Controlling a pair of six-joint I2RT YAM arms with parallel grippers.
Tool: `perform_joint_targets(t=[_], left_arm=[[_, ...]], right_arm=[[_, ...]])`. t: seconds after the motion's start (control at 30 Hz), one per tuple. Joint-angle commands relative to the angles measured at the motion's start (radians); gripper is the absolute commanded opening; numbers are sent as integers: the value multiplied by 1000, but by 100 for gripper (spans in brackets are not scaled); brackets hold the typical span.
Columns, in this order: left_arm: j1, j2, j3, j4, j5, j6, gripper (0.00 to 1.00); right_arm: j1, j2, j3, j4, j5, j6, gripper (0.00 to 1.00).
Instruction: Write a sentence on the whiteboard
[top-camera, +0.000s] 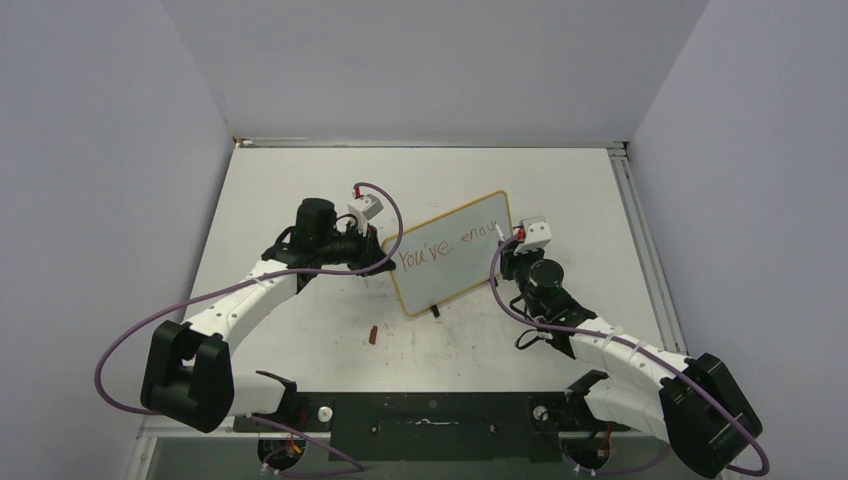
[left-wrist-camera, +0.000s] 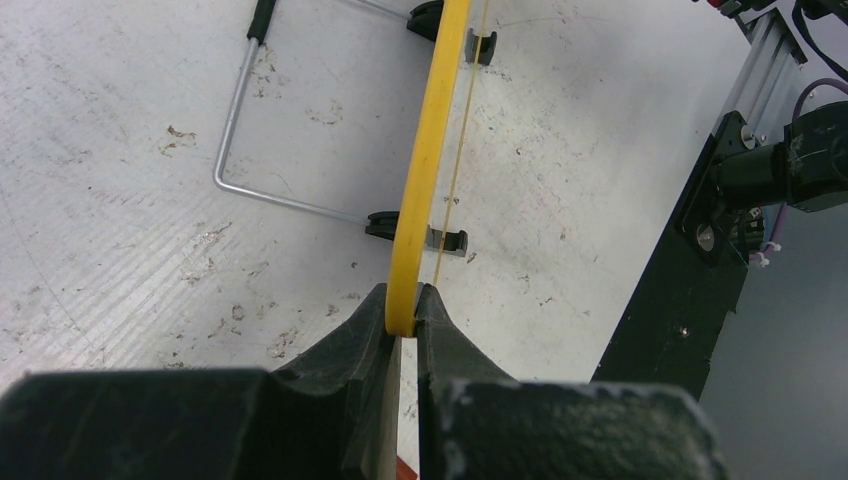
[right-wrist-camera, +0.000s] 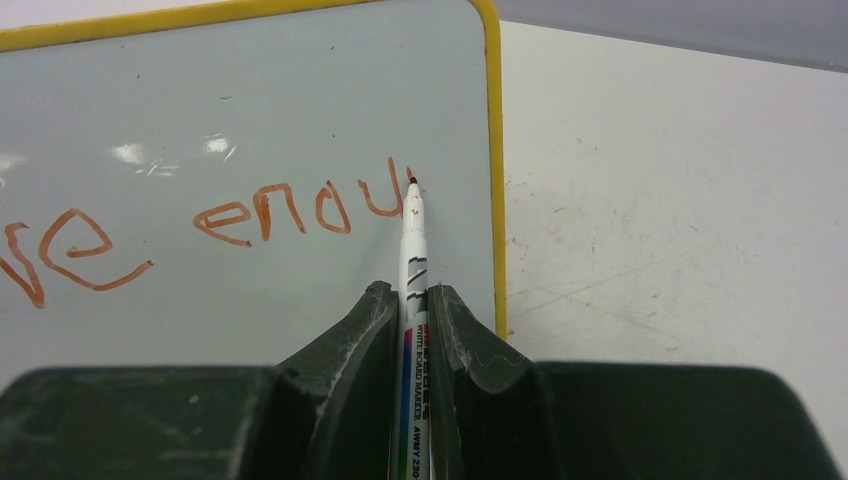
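The whiteboard (top-camera: 452, 250) stands tilted on a wire stand in the middle of the table, its yellow rim edge-on in the left wrist view (left-wrist-camera: 428, 150). My left gripper (left-wrist-camera: 405, 318) is shut on the rim at the board's left edge (top-camera: 385, 262). My right gripper (right-wrist-camera: 412, 300) is shut on a white marker pen (right-wrist-camera: 413, 270), whose tip touches the board face (right-wrist-camera: 250, 110) near its right rim. The sentence (top-camera: 440, 248) in red reads "You've enou" in one line; the right wrist view shows "ve enou" (right-wrist-camera: 270, 215).
A red marker cap (top-camera: 372, 335) lies on the tabletop in front of the board. The board's wire stand (left-wrist-camera: 240, 130) with black clips rests on the scuffed table. A black rail (left-wrist-camera: 690, 260) runs along the table's near edge.
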Motion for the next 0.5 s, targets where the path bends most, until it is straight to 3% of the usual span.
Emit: perform_joint_targets(t=[0.0, 0.47], left_arm=[[-1, 28, 4, -104, -97, 28, 0], [-1, 24, 4, -103, -92, 28, 0]], right_arm=[[-8, 8, 31, 64, 25, -1, 5], [-10, 18, 52, 83, 10, -28, 5]])
